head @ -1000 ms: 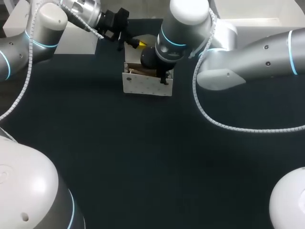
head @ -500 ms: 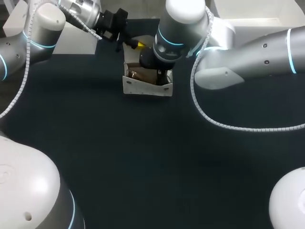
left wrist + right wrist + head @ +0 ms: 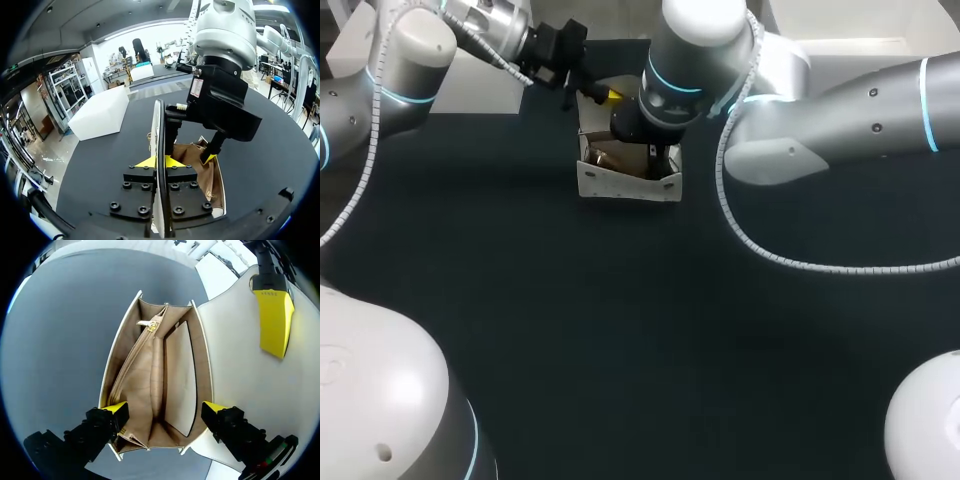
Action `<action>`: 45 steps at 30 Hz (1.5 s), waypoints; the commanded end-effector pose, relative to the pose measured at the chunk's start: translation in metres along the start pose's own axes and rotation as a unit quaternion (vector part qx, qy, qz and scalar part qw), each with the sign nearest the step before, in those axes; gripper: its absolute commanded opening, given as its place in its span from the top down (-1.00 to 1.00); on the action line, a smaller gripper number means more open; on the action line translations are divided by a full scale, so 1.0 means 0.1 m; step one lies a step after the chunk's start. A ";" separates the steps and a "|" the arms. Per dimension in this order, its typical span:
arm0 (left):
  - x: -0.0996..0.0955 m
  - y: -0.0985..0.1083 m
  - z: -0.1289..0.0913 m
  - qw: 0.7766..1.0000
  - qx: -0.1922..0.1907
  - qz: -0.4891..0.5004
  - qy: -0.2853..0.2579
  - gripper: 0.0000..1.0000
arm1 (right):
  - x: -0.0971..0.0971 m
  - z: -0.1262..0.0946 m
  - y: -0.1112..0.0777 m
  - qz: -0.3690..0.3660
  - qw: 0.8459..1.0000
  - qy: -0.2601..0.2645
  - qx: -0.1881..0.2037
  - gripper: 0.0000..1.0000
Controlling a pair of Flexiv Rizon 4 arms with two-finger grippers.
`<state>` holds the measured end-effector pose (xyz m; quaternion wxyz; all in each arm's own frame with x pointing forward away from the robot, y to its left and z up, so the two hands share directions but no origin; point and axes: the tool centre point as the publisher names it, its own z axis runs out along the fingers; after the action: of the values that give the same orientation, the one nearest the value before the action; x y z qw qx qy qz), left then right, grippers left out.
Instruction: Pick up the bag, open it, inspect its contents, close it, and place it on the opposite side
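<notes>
White bag [image 3: 620, 183] now wider open

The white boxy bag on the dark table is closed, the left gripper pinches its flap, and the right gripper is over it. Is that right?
No, the white boxy bag is open, not closed: the right wrist view looks straight down into its tan lining. The left gripper does pinch its flap, and the right gripper is over it.
</notes>
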<state>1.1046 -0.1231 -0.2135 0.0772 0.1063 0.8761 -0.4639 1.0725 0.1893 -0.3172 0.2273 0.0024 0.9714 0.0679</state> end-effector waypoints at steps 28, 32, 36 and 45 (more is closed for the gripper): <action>0.06 -0.03 -0.04 1.000 -0.001 0.000 -0.001 1.00 | -0.11 -0.07 -0.02 0.003 0.999 -0.033 0.005 0.15; 0.07 -0.05 -0.05 1.000 -0.003 0.001 -0.003 1.00 | -0.17 -0.23 -0.03 0.007 0.998 -0.062 0.009 0.30; 0.06 -0.02 -0.02 1.000 -0.006 -0.007 -0.002 1.00 | -0.21 -0.39 -0.03 0.010 0.996 -0.090 0.012 0.45; 0.00 0.13 0.06 1.000 -0.003 -0.027 -0.002 1.00 | -0.23 -0.63 -0.03 0.016 0.991 -0.133 0.018 0.58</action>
<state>1.1001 -0.1197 -0.2210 0.0693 0.0817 0.8826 -0.4577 1.0744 0.1793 -0.2540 0.3394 0.0286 0.9387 0.0539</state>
